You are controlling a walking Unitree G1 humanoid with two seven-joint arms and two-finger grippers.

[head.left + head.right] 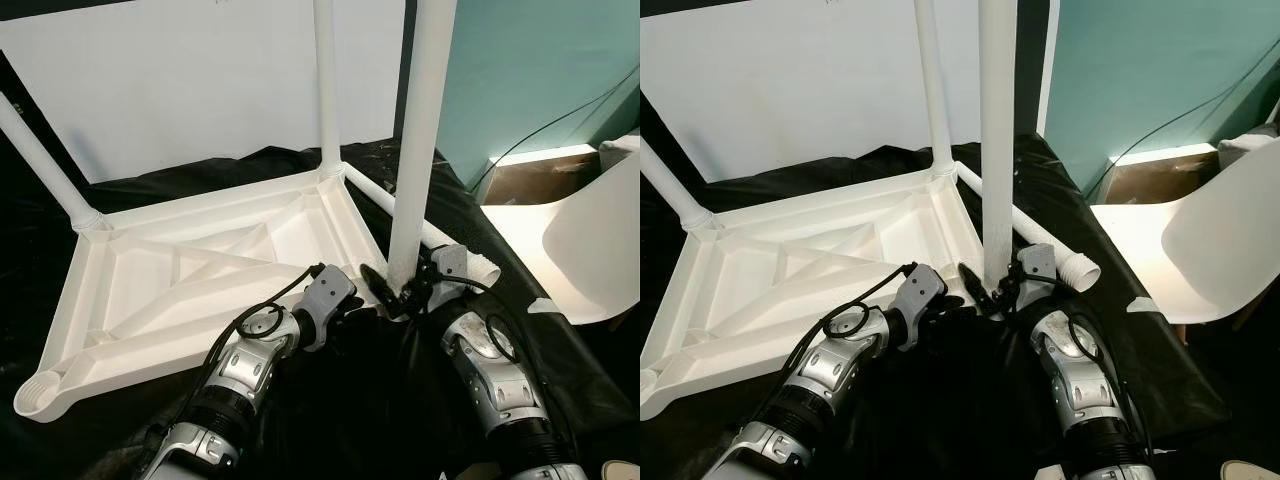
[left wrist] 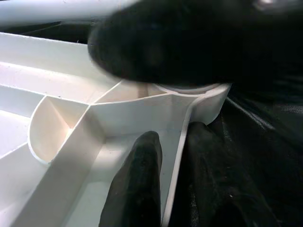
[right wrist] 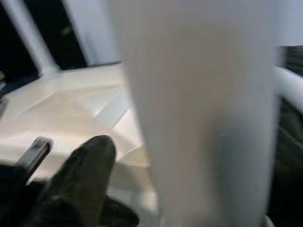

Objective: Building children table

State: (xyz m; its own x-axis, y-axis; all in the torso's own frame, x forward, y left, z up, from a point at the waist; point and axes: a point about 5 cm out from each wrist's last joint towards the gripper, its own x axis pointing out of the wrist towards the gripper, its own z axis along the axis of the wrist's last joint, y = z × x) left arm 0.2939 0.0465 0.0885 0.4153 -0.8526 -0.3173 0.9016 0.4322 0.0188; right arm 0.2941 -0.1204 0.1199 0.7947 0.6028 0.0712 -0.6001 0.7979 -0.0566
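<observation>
Black sheet (image 1: pixel 380 420) covers a work table. On it, the white table top (image 1: pixel 200 270) lies underside up, two legs (image 1: pixel 327 90) seated at far corners. A third leg (image 1: pixel 420 140) stands upright at the near right corner socket. Right end effector (image 1: pixel 408 290) closed around that leg's base. Left end effector (image 1: pixel 365 300) fingers (image 2: pixel 137 184) straddle the table top's rim beside the socket. White chair (image 1: pixel 570 240) to the right.
</observation>
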